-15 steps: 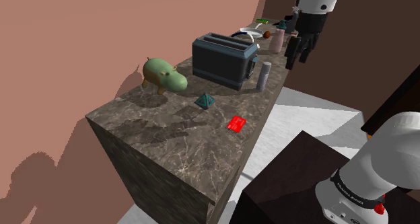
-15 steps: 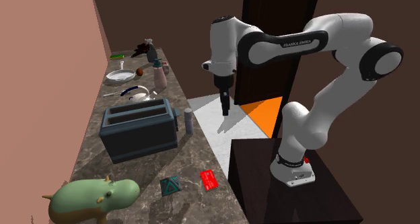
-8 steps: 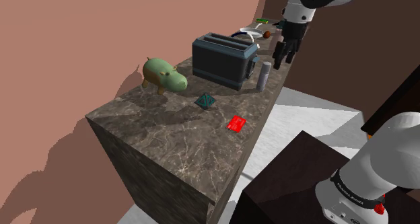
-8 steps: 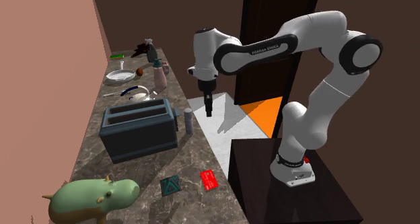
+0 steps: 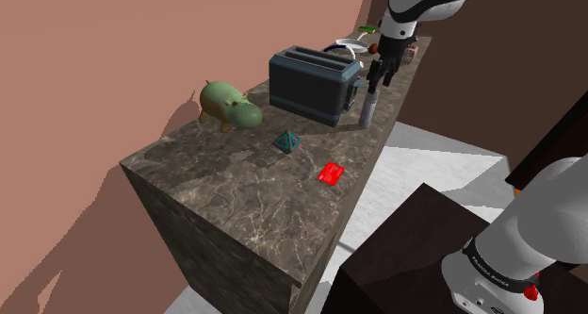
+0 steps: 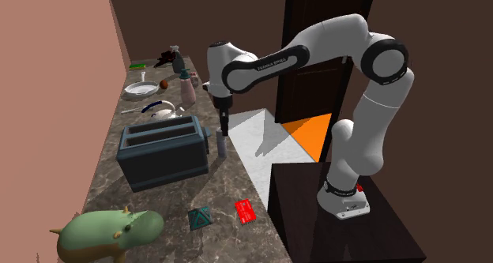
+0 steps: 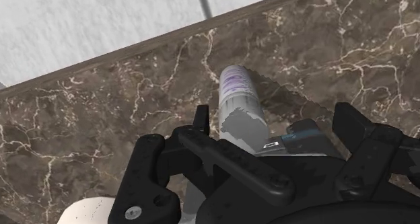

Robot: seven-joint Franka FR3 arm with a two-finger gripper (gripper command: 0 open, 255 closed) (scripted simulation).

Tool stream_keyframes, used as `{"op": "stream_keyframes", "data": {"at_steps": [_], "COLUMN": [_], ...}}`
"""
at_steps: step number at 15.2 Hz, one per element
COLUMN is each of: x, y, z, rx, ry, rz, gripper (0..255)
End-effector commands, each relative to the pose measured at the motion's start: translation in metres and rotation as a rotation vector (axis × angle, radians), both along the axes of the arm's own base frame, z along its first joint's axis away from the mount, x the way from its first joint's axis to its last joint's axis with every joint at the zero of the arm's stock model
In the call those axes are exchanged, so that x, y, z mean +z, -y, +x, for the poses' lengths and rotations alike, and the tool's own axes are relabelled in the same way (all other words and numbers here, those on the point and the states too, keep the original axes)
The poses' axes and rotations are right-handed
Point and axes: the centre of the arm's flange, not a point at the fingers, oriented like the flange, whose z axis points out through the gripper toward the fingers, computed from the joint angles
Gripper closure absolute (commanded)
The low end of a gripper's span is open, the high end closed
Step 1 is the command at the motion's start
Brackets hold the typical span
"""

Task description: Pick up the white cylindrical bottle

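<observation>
Plainly, the pale cylindrical bottle (image 5: 367, 109) is partly hidden. In the wrist view its lower part disappears behind the black body of the gripper (image 7: 274, 116), and in the shoulder view the fingertips overlap its cap. The small things at the far end of the counter (image 5: 236, 194) are too tiny to name, and the hand covers some of them. The shoulder view's top edge cuts off the upper links of the arm (image 6: 371, 103), and its lower right corner cuts off the base.

The bottle stands upright near the counter's edge, just beside the end of the dark toaster (image 5: 314, 84). In the second exterior view the arm rises from the stand (image 6: 379, 234), bends high, and reaches across to that view's left. The hand points straight down over the bottle. The fingers stand apart with the bottle's top between them, and they do not touch it.
</observation>
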Motion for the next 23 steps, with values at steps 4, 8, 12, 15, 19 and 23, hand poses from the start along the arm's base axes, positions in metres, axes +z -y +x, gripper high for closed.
{"op": "stream_keyframes", "data": {"at_steps": [4,8,12,15,19,23], "x": [-0.023,-0.044,-0.051,-0.051,-0.051,-0.042], "y": [0.016,0.016,0.016,0.016,0.016,0.016], "z": [0.018,0.018,0.018,0.018,0.018,0.018], "rx": [0.010,0.010,0.010,0.010,0.010,0.010], "ry": [0.008,0.008,0.008,0.008,0.008,0.008], "rz": [0.002,0.002,0.002,0.002,0.002,0.002], "gripper": [0,0,255,255,255,255]}}
